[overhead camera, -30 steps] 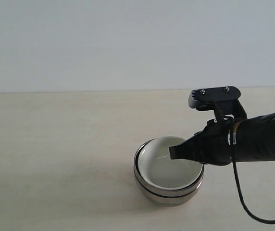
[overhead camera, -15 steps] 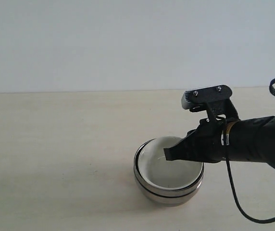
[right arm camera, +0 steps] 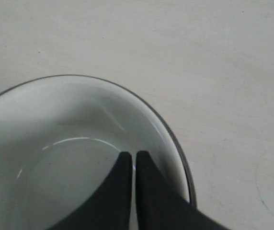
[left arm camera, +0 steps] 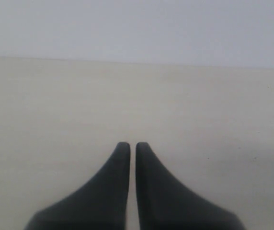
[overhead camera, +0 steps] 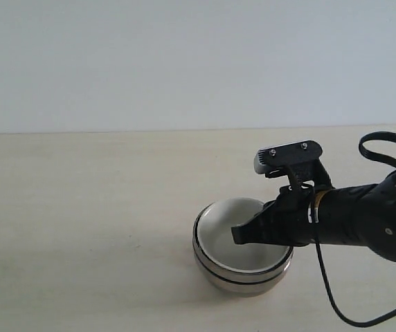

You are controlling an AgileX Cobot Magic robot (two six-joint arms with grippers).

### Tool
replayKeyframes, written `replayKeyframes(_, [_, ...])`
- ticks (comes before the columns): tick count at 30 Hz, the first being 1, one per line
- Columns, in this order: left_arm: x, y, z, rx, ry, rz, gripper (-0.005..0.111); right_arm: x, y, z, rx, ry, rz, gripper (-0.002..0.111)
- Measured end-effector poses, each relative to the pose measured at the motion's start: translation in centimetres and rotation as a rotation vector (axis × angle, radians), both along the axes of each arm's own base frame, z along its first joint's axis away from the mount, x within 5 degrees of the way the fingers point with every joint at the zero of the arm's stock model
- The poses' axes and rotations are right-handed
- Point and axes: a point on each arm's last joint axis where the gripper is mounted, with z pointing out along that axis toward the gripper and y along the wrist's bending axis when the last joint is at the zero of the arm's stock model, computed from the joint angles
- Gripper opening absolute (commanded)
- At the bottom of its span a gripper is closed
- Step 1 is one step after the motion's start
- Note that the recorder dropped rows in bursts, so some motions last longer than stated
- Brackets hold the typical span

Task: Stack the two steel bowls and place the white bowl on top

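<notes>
The pale, matte worktop (overhead camera: pixel 80 228) carries the two steel bowls (overhead camera: pixel 243 282), round and mirror-bright, nested with the glossy white bowl (overhead camera: pixel 222 228) seated inside them. The right jaws are nearer, pressed together, tips dipped inside the white bowl's right wall. The left jaws, also pressed together, hang over the worktop with no bowl in their view.
</notes>
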Motion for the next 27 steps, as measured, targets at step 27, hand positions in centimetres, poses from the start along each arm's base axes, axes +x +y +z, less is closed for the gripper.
replayKeyframes(27, [0.0,0.0,0.0,0.000,0.000,0.000,0.004,-3.7,-2.4,11.5,0.132,-0.249,-0.019,0.000])
